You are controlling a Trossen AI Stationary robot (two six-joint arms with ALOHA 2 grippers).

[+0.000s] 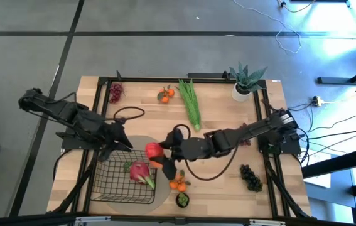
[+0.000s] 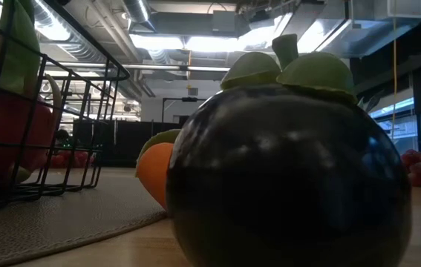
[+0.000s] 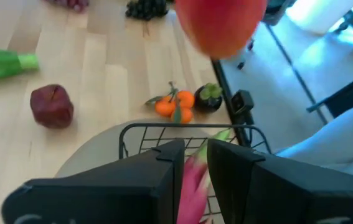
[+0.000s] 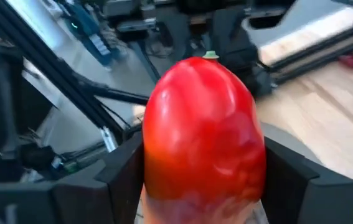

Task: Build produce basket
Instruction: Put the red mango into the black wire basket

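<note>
The black wire basket (image 1: 112,183) sits on a round grey mat near the table's near-left edge, with the pink dragon fruit (image 1: 139,171) lying inside. My right gripper (image 1: 160,154) reaches in from the right and is shut on the red-orange mango (image 1: 153,150), held above the basket's far-right corner. My left gripper (image 1: 125,144) is high above the basket's far rim; its fingers (image 3: 171,163) are nearly together. Tangerines (image 1: 178,184) and a small dark fruit (image 1: 182,199) lie just right of the basket. My right gripper pinches the mango (image 4: 204,124) between its two fingers (image 4: 123,171), one on each flank, and comes in roughly level from the table's right. The mango is lifted clear of table and basket. My left gripper is nearly closed high above the basket's far rim (image 1: 120,152), slanting down from the far left. Its fingers hold nothing.
Farther off lie a long green bunch (image 1: 190,103), far tangerines (image 1: 166,94), red grapes (image 1: 115,93), dark grapes (image 1: 251,177) and a dark red fruit (image 3: 51,106). A spiky plant in a white pot (image 1: 245,83) stands at the far-right corner. A black cable loops across the table's middle.
</note>
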